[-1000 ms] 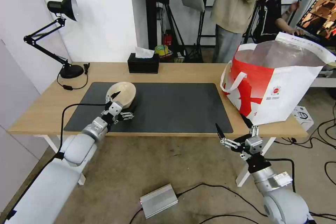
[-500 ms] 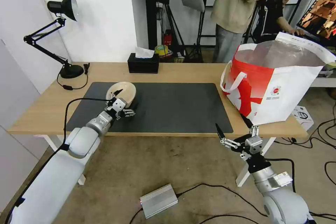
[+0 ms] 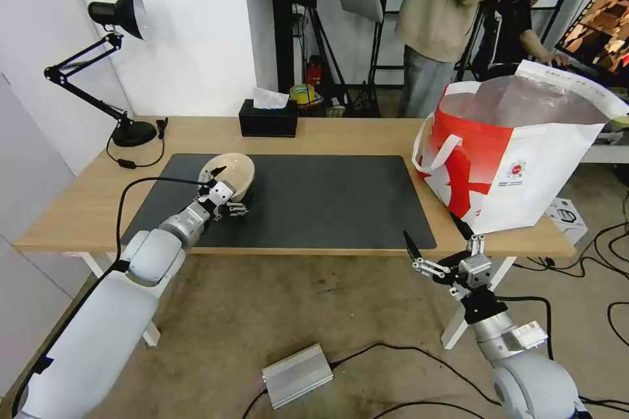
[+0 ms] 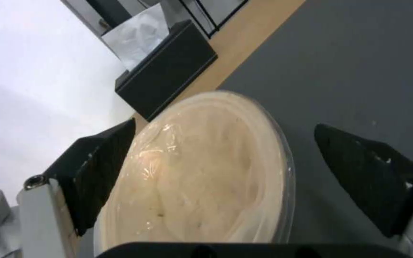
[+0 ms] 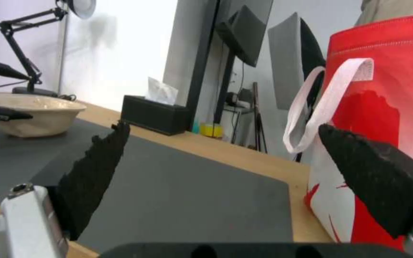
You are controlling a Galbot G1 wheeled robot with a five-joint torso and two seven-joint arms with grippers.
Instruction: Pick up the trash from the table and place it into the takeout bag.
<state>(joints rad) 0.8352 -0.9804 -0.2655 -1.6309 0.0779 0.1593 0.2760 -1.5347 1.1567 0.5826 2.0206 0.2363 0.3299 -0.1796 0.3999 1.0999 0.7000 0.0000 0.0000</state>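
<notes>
The bowl [image 3: 230, 174], beige paper pulp, sits on the far-left part of the dark mat [image 3: 327, 200] on the table [image 3: 367, 134]. In the left wrist view the bowl [image 4: 202, 172] lies between the two black fingers [image 4: 99, 168], which stand wide apart: one finger is at the rim on one side, the other well clear of it over the mat [image 4: 359, 71]. Whether the near finger touches the rim cannot be told.

The left gripper [image 3: 221, 191] is at the bowl's near side, its jaws spread. Compared with a second ago, the left arm has pushed forward and a little up the mat, so the gripper now sits closer in around the bowl; the bowl itself has kept its place.

Behind the bowl, the black tissue box [image 3: 268, 119] stands at the table's far edge, and a desk lamp [image 3: 118, 13] at the far left corner.

The bag [image 3: 524, 163], white and red with a foil lining, stands upright and open at the table's right end, well apart from the bowl. In the right wrist view the bag [image 5: 383, 71] and its white handle [image 5: 326, 100] are close by.

The right gripper [image 3: 440, 243] hangs just in front of the table's front edge near the bag, jaws open, in the same spot as before.
</notes>
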